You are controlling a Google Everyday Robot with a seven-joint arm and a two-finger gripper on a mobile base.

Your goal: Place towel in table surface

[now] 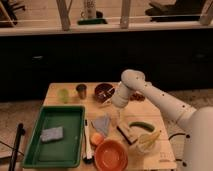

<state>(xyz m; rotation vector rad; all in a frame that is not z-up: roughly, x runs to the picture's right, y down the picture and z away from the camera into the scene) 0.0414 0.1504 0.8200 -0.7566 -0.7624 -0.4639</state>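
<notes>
**Putting the towel down on the wood**

The big light wooden table surface [159,142] is where the towel must end up. The long white robot arm [165,102] reaches over the middle of it. The green plastic tray [75,112] on the left is the wrong place, so I would keep away from it. The round orange bowl [111,155] sits near the front. The small grey cloth towel [102,125] is in the middle, between the tray and the bowl. The gripper [114,114] is farther back, by the dark red bowl. It is not holding the cloth. I would go down slowly, lay the towel flat on bare wood, then lift straight up.
</notes>
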